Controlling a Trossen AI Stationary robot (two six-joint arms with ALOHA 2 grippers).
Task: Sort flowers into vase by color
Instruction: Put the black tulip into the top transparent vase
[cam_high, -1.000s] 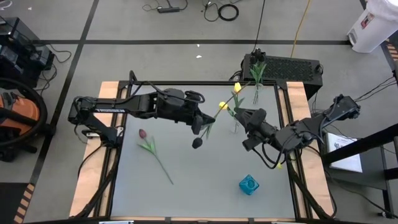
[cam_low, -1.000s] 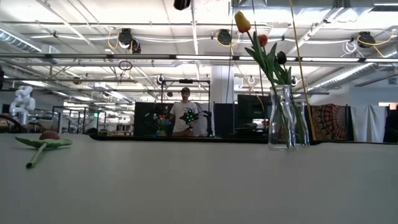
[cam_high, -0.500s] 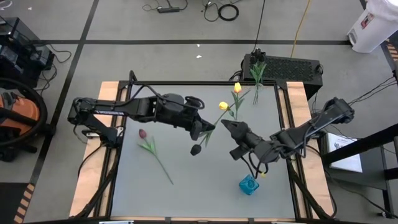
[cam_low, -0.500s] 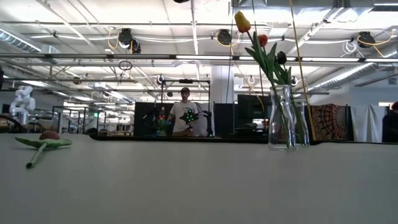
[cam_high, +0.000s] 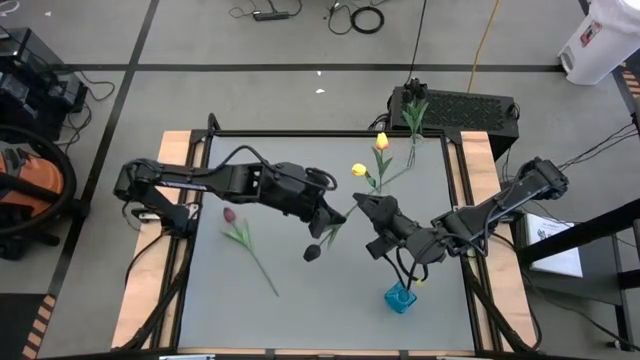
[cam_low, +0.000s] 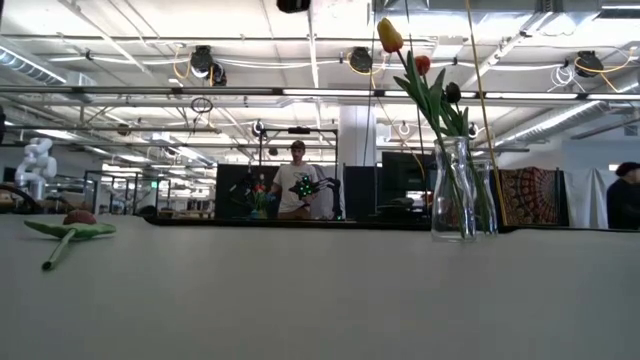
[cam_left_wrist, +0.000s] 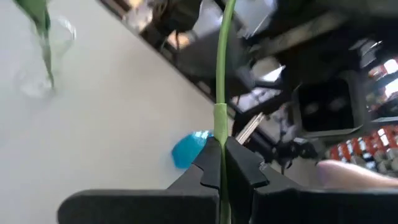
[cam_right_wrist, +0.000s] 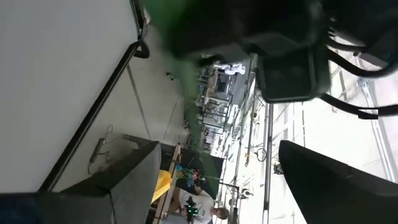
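Note:
My left gripper (cam_high: 328, 218) is over the middle of the table, shut on a dark purple tulip (cam_high: 312, 253) whose head hangs toward the near edge. My right gripper (cam_high: 372, 225) stands open just right of it, with the tulip's stem between its fingers (cam_right_wrist: 81, 193). A pinkish red tulip (cam_high: 240, 238) lies flat on the table at the left. Two yellow tulips (cam_high: 358, 170) stand in a clear glass vase (cam_low: 455, 195) at the far right. A small blue vase (cam_high: 400, 297) stands near the front right. My left gripper pinches the tulip's thin green stem (cam_left_wrist: 219, 134) between its two fingers, partway along it. The fingers come from the table's left, slanting a little down, and lie across the stem. The flower is lifted clear of the table, its dark head lower than the fingers.
A second clear vase (cam_low: 487, 205) stands close behind the first. More green stems (cam_high: 414, 118) show at the table's far right edge. People stand in the room beyond the table. The grey table top (cam_high: 330, 310) is bare between the red tulip and the blue vase.
My left gripper has carried the dark tulip a little toward the near edge and down. My right gripper has swung from beside the clear vase toward the near edge and the left, sinking, then kept still; it stayed open.

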